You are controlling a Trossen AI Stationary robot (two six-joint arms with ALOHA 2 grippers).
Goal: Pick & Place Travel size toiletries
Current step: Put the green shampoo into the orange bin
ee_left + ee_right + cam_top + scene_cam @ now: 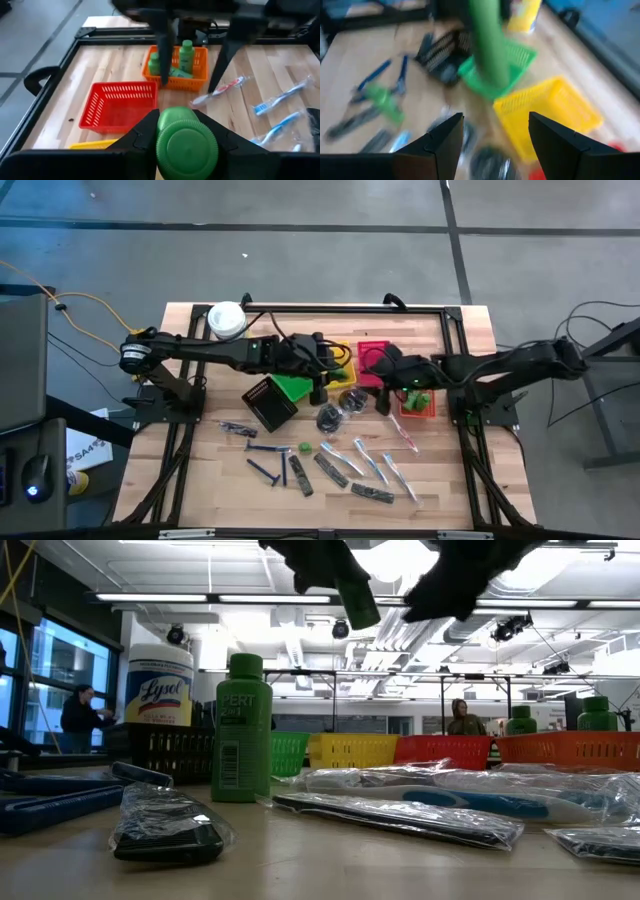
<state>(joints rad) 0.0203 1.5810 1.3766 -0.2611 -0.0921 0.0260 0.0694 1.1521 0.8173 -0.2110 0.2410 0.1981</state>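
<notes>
My left gripper [182,137] is shut on a stubby green bottle [186,145] and holds it in the air over the baskets; the low view shows the bottle [355,595] high above the table. My right gripper [492,145] faces it, open and empty, near the red basket; the orange basket [200,75] holds other green bottles [186,52]. One more green bottle [243,730] stands upright on the table. Blue razors [265,465], dark strips [300,475], clear-white packets [370,460] and bagged dark round pieces [330,418] lie flat on the near half. My left gripper pinches the green bottle by its sides [162,125] between the two fingers [142,135], near the round end that faces the wrist camera. The bottle lies roughly along the fingers. It is lifted clear of the table and baskets, tilted and slanting downward below the gripper.
Black [268,402], green [292,385], yellow [340,355] and red [372,352] baskets crowd the middle of the table. A large white tub with a yellow label [160,685] stands at the far left. A black frame [450,330] borders the board. People stand in the room behind.
</notes>
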